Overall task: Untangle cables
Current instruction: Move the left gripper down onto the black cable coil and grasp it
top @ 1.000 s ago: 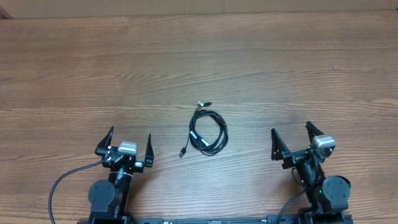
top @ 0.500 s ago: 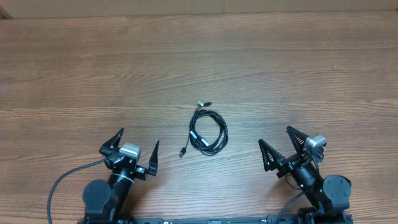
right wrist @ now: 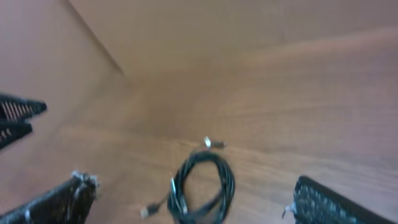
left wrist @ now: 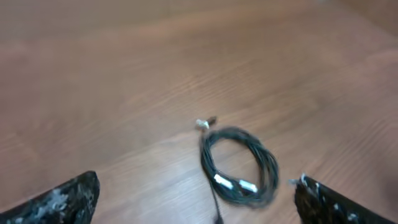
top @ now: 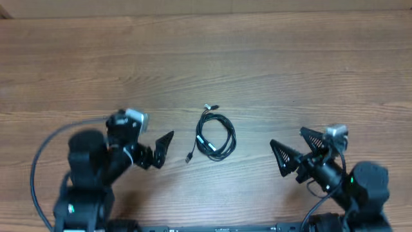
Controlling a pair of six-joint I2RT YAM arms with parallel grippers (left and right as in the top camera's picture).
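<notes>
The cables (top: 215, 136) lie as one small black coil on the wooden table, with a silvery plug end at the top and a black plug end trailing to the lower left. The coil also shows in the left wrist view (left wrist: 239, 165) and the right wrist view (right wrist: 202, 185). My left gripper (top: 158, 147) is open and empty, left of the coil and turned toward it. My right gripper (top: 297, 149) is open and empty, right of the coil. Neither touches the cables.
The wooden table (top: 206, 64) stretches wide behind the coil. The arm bases and their thick black wires (top: 45, 154) sit along the front edge. The left gripper's fingers show at the left edge of the right wrist view (right wrist: 15, 118).
Both arms have risen and swung inward toward the coil; the left gripper has moved up and right, the right gripper has turned left. The coil has not moved.
</notes>
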